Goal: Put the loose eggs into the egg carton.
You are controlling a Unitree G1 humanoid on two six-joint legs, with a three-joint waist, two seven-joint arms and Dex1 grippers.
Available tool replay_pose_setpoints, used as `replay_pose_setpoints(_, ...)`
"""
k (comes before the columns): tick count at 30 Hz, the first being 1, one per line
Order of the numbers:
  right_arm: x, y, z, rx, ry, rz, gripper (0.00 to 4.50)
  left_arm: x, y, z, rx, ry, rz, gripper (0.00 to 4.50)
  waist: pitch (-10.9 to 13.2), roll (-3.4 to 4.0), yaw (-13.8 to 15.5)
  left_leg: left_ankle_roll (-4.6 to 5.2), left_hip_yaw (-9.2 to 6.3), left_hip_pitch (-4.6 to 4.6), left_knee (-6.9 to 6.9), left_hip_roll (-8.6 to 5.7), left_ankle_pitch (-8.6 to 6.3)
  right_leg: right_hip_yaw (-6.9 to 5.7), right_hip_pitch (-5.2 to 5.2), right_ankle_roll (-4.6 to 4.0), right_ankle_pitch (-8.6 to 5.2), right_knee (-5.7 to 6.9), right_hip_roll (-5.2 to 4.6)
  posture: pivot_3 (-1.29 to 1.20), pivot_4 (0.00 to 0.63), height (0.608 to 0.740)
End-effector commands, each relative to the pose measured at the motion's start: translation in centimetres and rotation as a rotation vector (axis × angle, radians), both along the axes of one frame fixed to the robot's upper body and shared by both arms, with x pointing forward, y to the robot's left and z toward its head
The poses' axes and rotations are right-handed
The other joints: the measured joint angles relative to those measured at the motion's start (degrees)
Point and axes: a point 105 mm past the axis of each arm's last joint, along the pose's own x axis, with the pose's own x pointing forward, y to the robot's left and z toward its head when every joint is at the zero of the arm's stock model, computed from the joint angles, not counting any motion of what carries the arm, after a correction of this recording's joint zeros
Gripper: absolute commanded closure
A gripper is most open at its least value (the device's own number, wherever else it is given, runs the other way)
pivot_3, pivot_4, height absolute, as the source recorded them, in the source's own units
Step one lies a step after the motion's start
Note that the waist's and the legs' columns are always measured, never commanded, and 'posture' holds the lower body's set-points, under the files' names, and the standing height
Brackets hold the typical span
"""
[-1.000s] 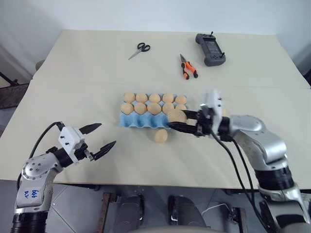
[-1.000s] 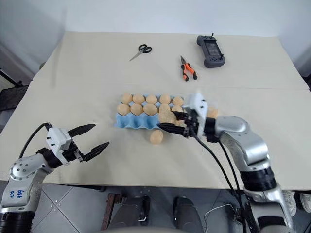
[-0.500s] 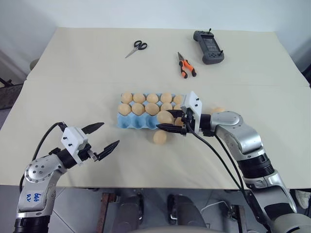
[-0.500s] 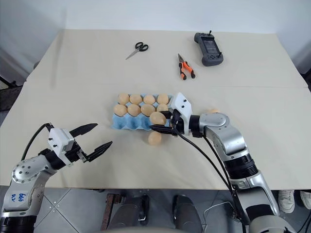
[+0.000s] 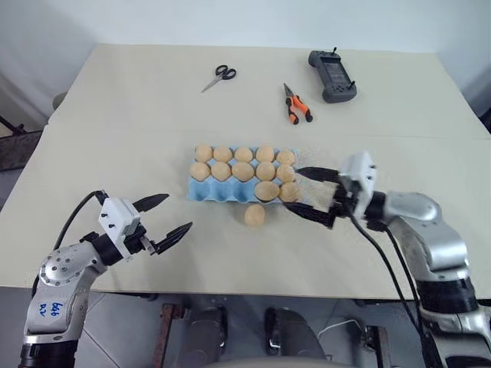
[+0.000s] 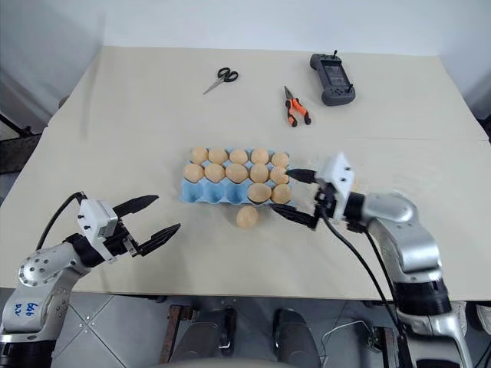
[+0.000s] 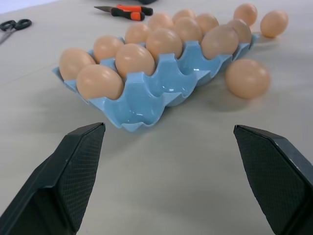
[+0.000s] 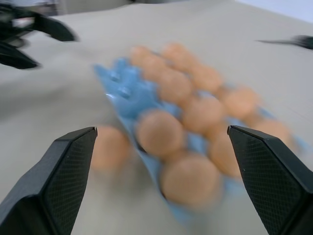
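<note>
The light blue egg carton (image 5: 207, 192) lies mid-table with its back and middle rows full and two eggs (image 5: 266, 190) at the right end of the front row. One loose egg (image 5: 254, 215) rests on the table against the carton's front edge. Two more loose eggs lie past the carton's right end. My right gripper (image 5: 301, 190) is open and empty, level, just right of the front-row eggs. My left gripper (image 5: 179, 211) is open and empty over bare table, left of the carton and pointing toward it (image 7: 168, 129).
At the back of the table (image 5: 115, 138) lie scissors (image 5: 220, 77), orange-handled pliers (image 5: 298, 106) and a black handheld controller (image 5: 331, 75). Bare tabletop stretches left of and in front of the carton. The table's front edge runs close under both arms.
My right gripper opened, left its egg in the carton's front row and drew back to the right. The left arm stayed where it was.
</note>
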Motion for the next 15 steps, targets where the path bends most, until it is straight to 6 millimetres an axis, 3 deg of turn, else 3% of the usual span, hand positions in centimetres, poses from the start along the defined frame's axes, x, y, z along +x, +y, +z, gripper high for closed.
replay_pose_setpoints(1, -1.2, -3.4, 0.0, -0.028, -0.052, -0.108, 0.03, -0.4, 0.4, 0.6, 0.007, -0.042, -0.002, 0.0, 0.0, 0.0, 0.01, 0.0, 0.0, 0.0, 0.0, 0.0, 0.0, -0.01, 0.01, 0.0, 0.0, 0.0, 0.0, 0.0, 0.15, 0.74)
replay_pose_setpoints(7, -1.7, -5.9, -2.2, -0.007, -0.061, -0.232, 0.03, -0.3, 1.2, 0.5, -0.014, -0.027, 0.017, 0.0, 0.01, 0.01, -0.4, 0.02, 0.1, 0.47, 0.0, 0.04, 0.06, 0.07, 0.38, -0.02, -0.01, 0.12, 0.03, 0.0, 0.15, 0.74)
replay_pose_setpoints(15, -1.5, -8.3, -3.8, -0.038, -0.024, -0.323, 0.03, 0.8, -2.6, 1.5, 0.015, -0.034, -0.209, 0.0, 0.0, 0.02, 0.03, -0.03, 0.16, 0.71, -0.02, 0.01, 0.08, 0.17, 0.61, -0.1, 0.04, 0.07, -0.04, 0.0, 0.15, 0.74)
